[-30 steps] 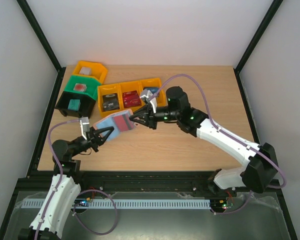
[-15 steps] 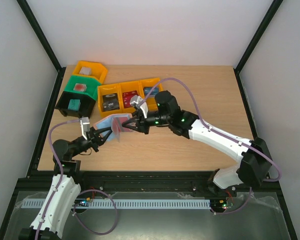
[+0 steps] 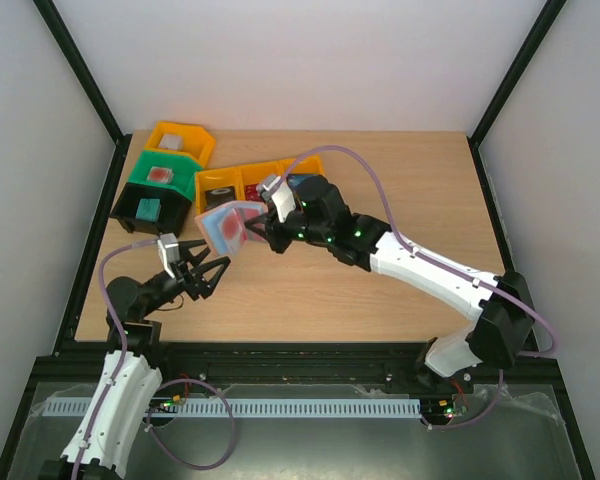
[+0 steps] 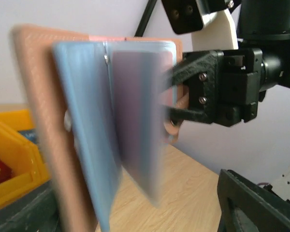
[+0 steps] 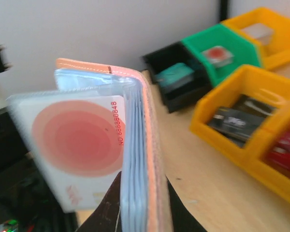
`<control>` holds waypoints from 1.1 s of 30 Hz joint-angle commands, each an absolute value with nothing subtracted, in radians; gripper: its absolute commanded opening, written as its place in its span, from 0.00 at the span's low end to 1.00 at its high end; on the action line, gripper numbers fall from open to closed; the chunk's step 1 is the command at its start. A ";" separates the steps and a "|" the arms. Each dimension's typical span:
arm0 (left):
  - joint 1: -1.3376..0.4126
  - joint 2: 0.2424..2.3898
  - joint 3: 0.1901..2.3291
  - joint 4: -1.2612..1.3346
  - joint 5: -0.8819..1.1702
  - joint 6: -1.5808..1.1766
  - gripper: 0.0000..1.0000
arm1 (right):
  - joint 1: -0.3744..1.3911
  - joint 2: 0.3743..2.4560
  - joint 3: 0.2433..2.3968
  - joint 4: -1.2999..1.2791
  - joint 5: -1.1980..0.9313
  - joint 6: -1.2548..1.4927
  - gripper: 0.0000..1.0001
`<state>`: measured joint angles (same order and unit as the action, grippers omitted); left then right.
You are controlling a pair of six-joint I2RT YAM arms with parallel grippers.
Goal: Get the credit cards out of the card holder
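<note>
While the card holder point(image 3: 223, 226) hangs clear of the table point(image 3: 400, 190), over its 10 o'clock quarter, the right gripper point(image 3: 252, 228) has its fingers clamped on the holder's right-hand outer edge and carries it alone. The left gripper point(image 3: 202, 275) stands spread wide and empty, touching nothing. From that open hand the holder lies at about 1 o'clock in the overhead view, near but apart. From the right gripper it lies at 9 o'clock, in contact. The left arm is therefore the nearer free hand and, in my judgement, the one placed to draw the cards. Seen from the left wrist, the holder stands on edge, splayed open like a book, with its long axis running 12 to 6 o'clock and its open leaves turned toward that wrist. Outer cover: peach-pink, matt, finely textured. Inside: light blue sleeves point(image 4: 87, 125), thin, smooth, stacked in leaves. One card point(image 5: 75, 137) stands proud of the sleeves at 9 o'clock in the right wrist view; it is flat, stiff and glossy white, with red concentric discs and a red printed number. Whether other sleeves hold cards cannot be told. Orange bins point(image 3: 210, 178) of hard moulded plastic lie just behind at 12 o'clock. Both wrist views are blurred.
</note>
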<state>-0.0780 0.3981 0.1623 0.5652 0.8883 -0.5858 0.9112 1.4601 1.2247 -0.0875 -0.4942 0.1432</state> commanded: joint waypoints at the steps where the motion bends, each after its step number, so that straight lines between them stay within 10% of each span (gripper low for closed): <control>1: -0.067 0.375 0.156 0.542 0.833 -0.518 0.87 | 0.917 1.501 1.340 -0.270 -0.178 0.124 0.02; 19: -0.054 0.389 0.157 0.500 0.894 -0.489 0.94 | 0.920 1.335 1.235 -0.243 -0.705 -0.103 0.02; 24: -0.055 0.385 0.155 0.594 1.034 -0.513 0.70 | 0.918 1.346 1.238 -0.265 -0.766 -0.130 0.02; 30: -0.057 0.388 0.161 0.654 1.066 -0.559 0.04 | 0.909 1.357 1.242 -0.280 -0.781 -0.140 0.02; 33: -0.057 0.393 0.165 0.629 1.034 -0.590 0.02 | 0.870 1.348 1.211 -0.236 -0.735 -0.085 0.17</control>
<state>-0.0628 0.3908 0.1608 0.5987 1.0466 -0.5488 0.8974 1.3624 1.2446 -0.2680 -0.7326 -0.1200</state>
